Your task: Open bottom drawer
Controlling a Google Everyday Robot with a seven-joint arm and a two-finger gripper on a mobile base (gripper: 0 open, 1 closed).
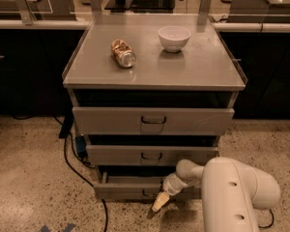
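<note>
Gripper [159, 202] at the bottom drawer [128, 191], below the front edge of the table [183, 71].
You keep it low beside the handle [150, 193], probably for pulling; whether it grips, I cannot tell.

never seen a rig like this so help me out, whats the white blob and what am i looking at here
The white rounded thing is a robot's arm. Its tool, the grasping end, sits low at the front of the bottom drawer, by its handle; I cannot tell if it grips the handle. There are three pictures, looking down on a grey cabinet from the front. On top lie a can on its side and a white bowl, apart. A cable runs over the floor at the left.
</note>
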